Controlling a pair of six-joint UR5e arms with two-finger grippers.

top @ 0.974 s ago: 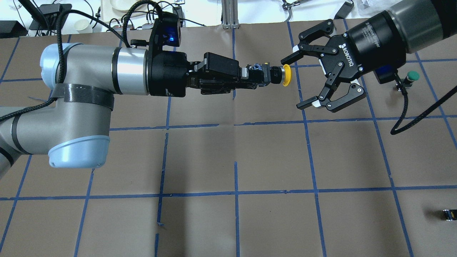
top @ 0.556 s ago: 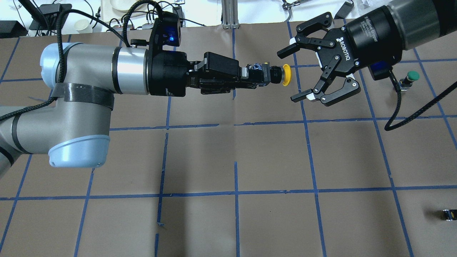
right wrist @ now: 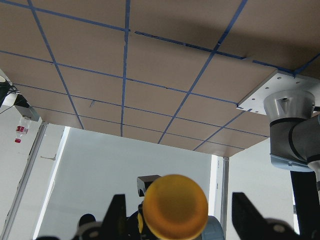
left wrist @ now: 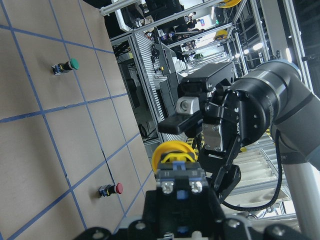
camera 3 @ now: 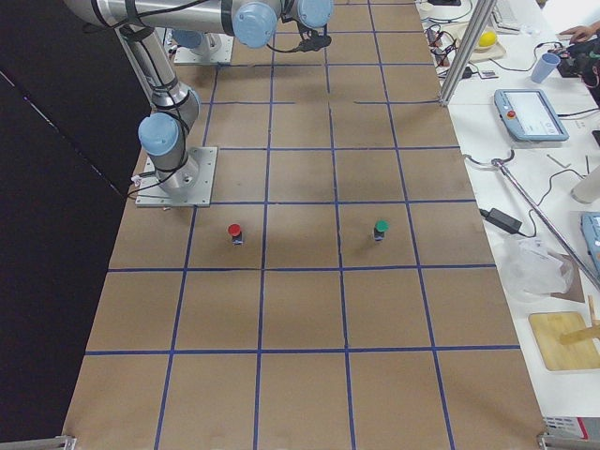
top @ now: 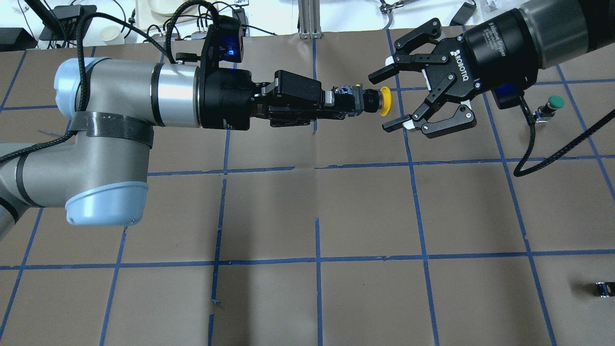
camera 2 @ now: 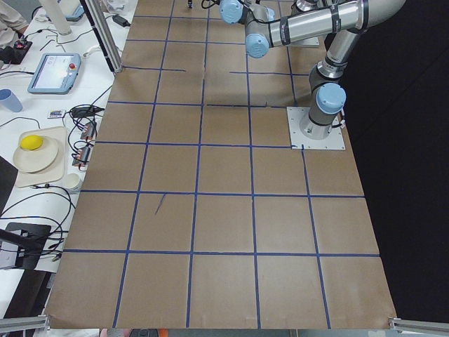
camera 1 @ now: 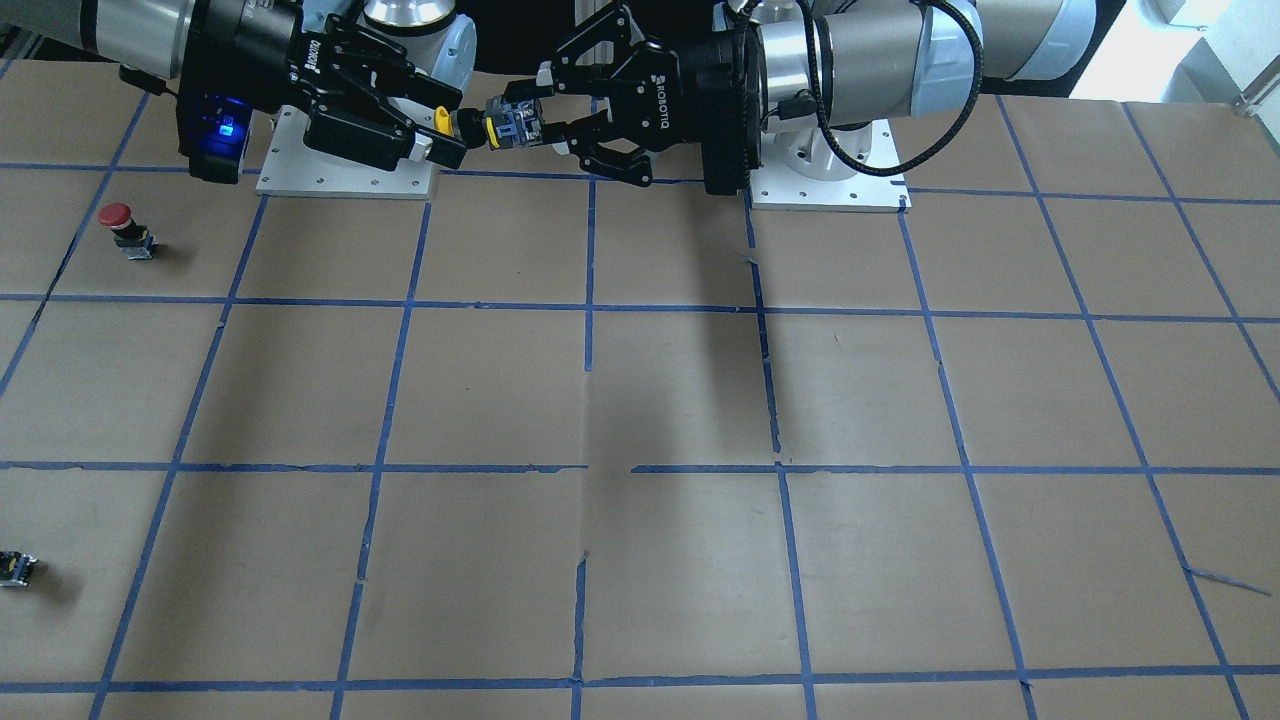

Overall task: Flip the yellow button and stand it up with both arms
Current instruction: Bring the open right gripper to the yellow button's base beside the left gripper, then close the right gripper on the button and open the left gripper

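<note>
Yellow is the colour to watch: the yellow button (top: 367, 100) hangs in mid-air at the upper centre of the overhead view, well above the brown paper-covered table (top: 307, 216). Your left gripper (top: 342, 103) enters from the frame's left with its fingers pinching the button's black-grey block body. The button therefore lies horizontal, with its mushroom cap pointing toward the frame's right. That grip looks deliberate: taking the block end leaves the cap and neck bare for the other arm.

Your right gripper (top: 384, 102) enters from the upper right with its fingers spread wide. One tip is above the cap in the frame and one below it, and neither touches it. The right wrist camera shows the cap's face almost centred between the two dark fingers, so the approach seems well lined up.

I judge this to be the hand-over step. The right fingers need to close on the cap or neck before the left ones let go, and only then can you turn the button and stand it on the table. The risk is the round, smooth cap slipping in a two-finger pinch.

A green-capped button (top: 552, 103) stands near the right edge. A red-capped button (camera 1: 120, 225) is at the front-facing view's left, and its base shows at the overhead view's lower right. Neither of these is involved.
</note>
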